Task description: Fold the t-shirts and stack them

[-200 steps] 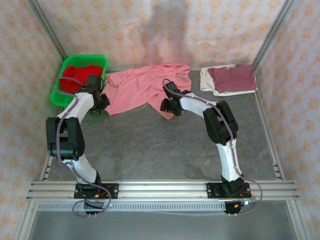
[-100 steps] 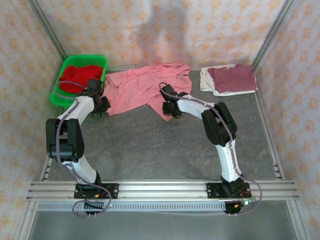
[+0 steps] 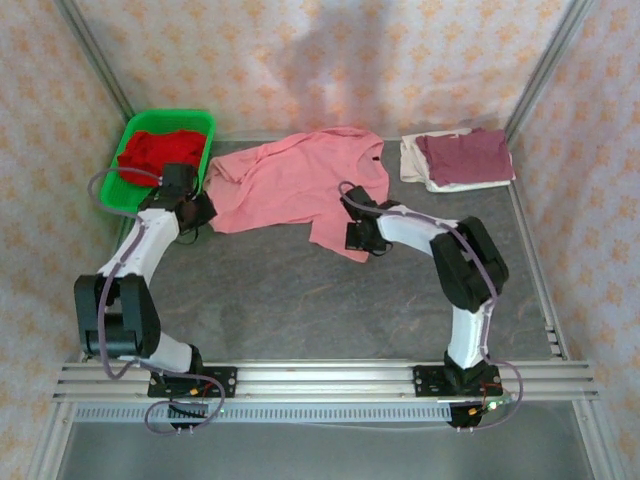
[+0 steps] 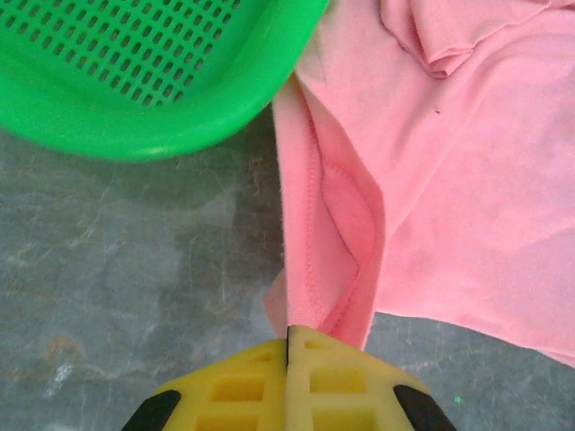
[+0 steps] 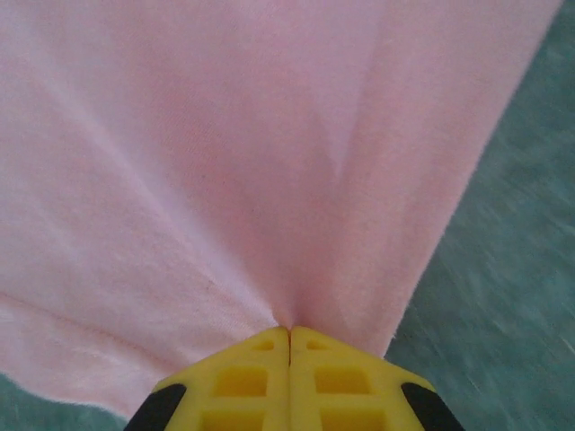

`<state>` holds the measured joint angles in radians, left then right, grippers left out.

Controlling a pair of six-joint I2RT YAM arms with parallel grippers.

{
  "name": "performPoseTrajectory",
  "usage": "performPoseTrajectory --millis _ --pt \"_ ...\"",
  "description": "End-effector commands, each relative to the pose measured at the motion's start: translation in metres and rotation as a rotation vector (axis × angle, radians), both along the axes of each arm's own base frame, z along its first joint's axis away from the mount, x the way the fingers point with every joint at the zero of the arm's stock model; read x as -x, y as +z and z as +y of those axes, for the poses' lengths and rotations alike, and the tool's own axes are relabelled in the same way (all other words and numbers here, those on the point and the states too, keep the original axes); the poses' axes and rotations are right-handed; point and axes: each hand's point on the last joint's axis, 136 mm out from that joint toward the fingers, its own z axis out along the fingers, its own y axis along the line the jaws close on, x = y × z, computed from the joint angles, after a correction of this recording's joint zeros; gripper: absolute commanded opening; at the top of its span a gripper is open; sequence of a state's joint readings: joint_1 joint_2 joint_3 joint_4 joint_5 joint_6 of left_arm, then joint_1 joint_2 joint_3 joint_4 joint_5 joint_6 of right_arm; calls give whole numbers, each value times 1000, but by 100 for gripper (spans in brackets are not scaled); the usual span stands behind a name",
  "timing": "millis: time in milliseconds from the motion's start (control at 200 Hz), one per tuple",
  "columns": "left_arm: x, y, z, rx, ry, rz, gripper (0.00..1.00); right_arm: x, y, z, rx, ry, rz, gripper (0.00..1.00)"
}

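Two sets of fingers, both closed on one salmon-pink t-shirt [image 3: 290,180].
- Left fingers [image 4: 298,355]: pinched shut on a hemmed edge just beside the green basket [image 4: 135,135].
- Right fingers [image 5: 298,348]: pinched shut on the shirt's near corner.
- Shirt: rumpled on the desk [image 3: 300,300], between the basket and the folded maroon t-shirt [image 3: 465,155].
- Step, as I judge it: spreading the shirt flat before folding.
- Next: I would draw both holds apart and toward me, evenly, keeping the cloth off the basket.
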<state>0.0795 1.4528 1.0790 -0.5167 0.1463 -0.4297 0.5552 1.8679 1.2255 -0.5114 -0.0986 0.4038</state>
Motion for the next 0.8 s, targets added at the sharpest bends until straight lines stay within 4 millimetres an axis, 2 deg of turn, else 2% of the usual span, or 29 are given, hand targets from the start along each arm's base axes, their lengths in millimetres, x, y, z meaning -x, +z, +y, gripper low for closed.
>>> performPoseTrajectory --millis 0,140,280,315,475,636,731,796 --pt "32 6 0 11 17 14 0 16 40 -4 -114 -12 -29 0" --pt "60 37 -7 10 -26 -82 0 35 87 -16 -195 -12 -132 0" --pt "94 90 -10 -15 -40 -221 0 60 147 -30 -286 -18 -261 0" --pt "101 105 -10 -22 -40 -265 0 68 168 -34 -321 -21 -315 0" --pt "136 186 -21 -20 -76 -477 0 103 274 -66 -414 -31 -577 0" --pt "175 283 -28 -71 -117 -712 0 138 373 -98 -433 -10 -813 0" --pt "196 335 -25 -139 -115 -827 0 153 420 -112 -440 -3 -934 0" --pt "200 358 -25 -175 -125 -872 0 156 440 -115 -435 16 -985 0"
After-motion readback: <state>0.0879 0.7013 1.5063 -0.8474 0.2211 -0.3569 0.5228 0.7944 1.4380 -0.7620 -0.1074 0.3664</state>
